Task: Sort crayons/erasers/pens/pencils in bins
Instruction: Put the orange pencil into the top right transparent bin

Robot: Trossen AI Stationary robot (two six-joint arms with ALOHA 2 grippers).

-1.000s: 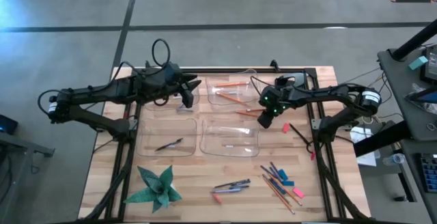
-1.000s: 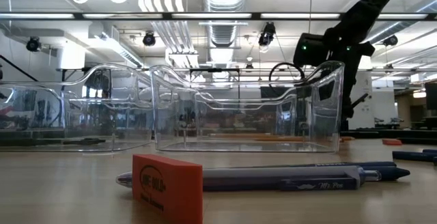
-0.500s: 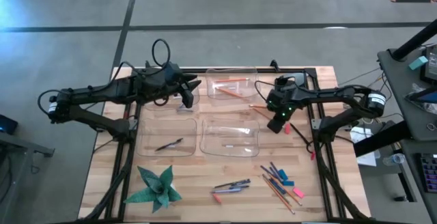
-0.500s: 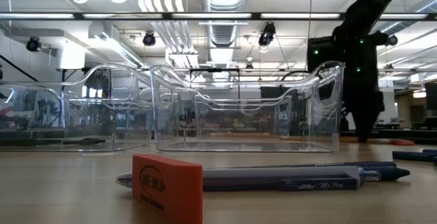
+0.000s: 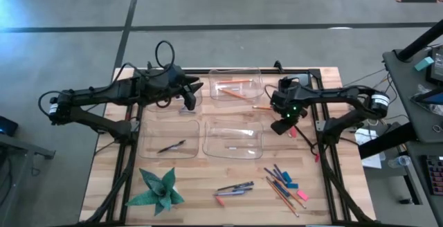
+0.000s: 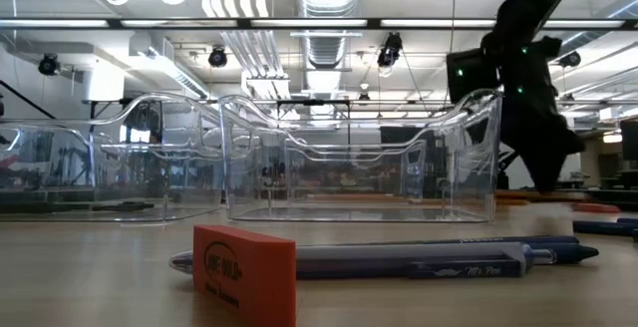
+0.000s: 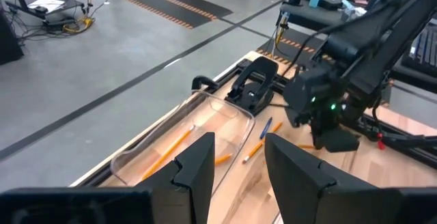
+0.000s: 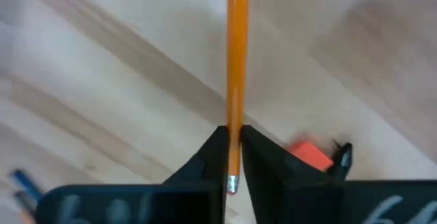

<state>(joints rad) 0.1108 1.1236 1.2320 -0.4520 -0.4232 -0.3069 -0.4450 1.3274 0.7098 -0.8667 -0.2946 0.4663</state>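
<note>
Right hand [image 8: 233, 157] was clamped on an orange pencil [image 8: 237, 60], just right of the far bin [image 5: 235, 87] already holding pencils, evidently its destination. Left hand [image 7: 235, 166], fingers apart and empty, waited above the far-left bin.

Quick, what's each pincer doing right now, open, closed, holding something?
Left pincer: open, empty, above the back-left clear plastic bin.
Right pincer: closed on a thin orange pencil, right of the bins.
</note>
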